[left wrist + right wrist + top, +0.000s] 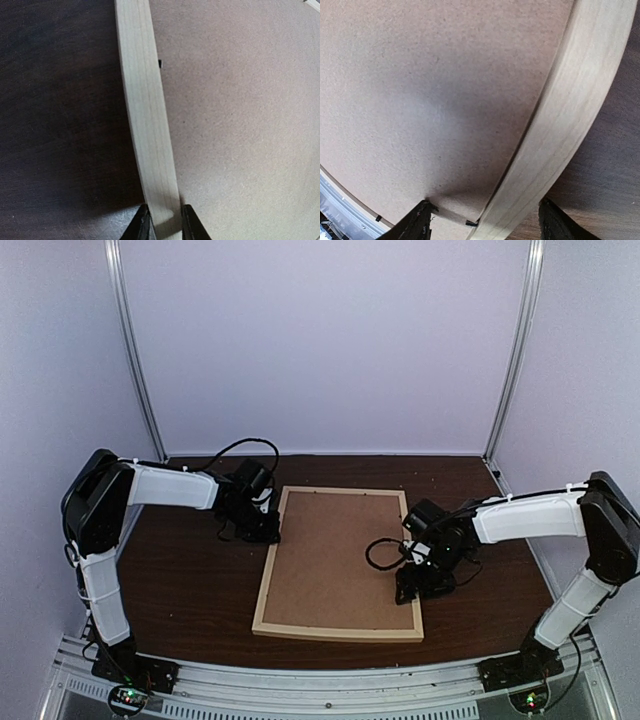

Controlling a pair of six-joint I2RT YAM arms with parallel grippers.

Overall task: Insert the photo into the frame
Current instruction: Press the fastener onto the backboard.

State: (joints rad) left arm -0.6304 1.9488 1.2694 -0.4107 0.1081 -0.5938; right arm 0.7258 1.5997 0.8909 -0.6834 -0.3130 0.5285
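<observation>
Left end effector (162, 226) is narrowed onto the frame (335, 632). Its two black fingertips (142, 226) press against either side of the pale wood rail, so it is holding that rail. From the top camera I place this grip on the far part of the frame's left rail, a little short of the far left corner.

On the other side, the right end effector (487, 222) stands wide and holds nothing. It straddles the right rail toward the near end. One finger is over the backing board (335, 560), apart from the rail, and the other is just outside the rail above the desk (190, 580).

I see the frame lying flat on the dark wood desk between the two arms, its long sides running away from the bases and slightly skewed. The plain brown backing board fills the opening, sitting inside the rails. A small black tab (160, 63) shows at the rail's inner edge in the left wrist view, touching the board.
</observation>
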